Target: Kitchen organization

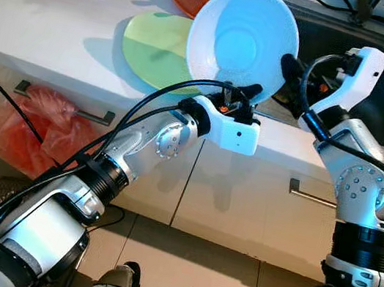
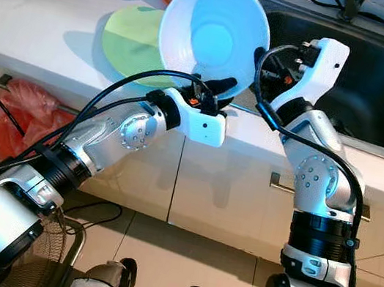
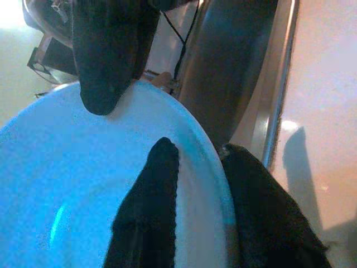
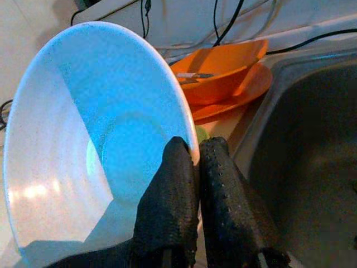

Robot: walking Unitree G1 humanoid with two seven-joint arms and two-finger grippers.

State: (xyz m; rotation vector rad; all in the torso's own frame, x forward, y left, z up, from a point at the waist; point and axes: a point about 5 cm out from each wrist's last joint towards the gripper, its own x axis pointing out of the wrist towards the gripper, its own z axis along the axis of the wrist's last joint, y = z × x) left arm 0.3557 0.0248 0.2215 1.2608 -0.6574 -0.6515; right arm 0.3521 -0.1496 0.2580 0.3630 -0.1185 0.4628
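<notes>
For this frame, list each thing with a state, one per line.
blue bowl: lifted, tilted on edge, held by the right claw alone
left claw: partly open around the bowl's lower rim
right claw: shut on the bowl's rim by the sink
green plate: flat on the counter
orange dishes: stacked beside the sink
sink: looks empty where visible
cabinet doors: closed

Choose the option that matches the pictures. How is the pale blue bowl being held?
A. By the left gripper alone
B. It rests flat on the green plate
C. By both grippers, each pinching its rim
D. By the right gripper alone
D: only the right gripper clamps the rim of the pale blue bowl, which is tilted up above the counter edge.
</notes>
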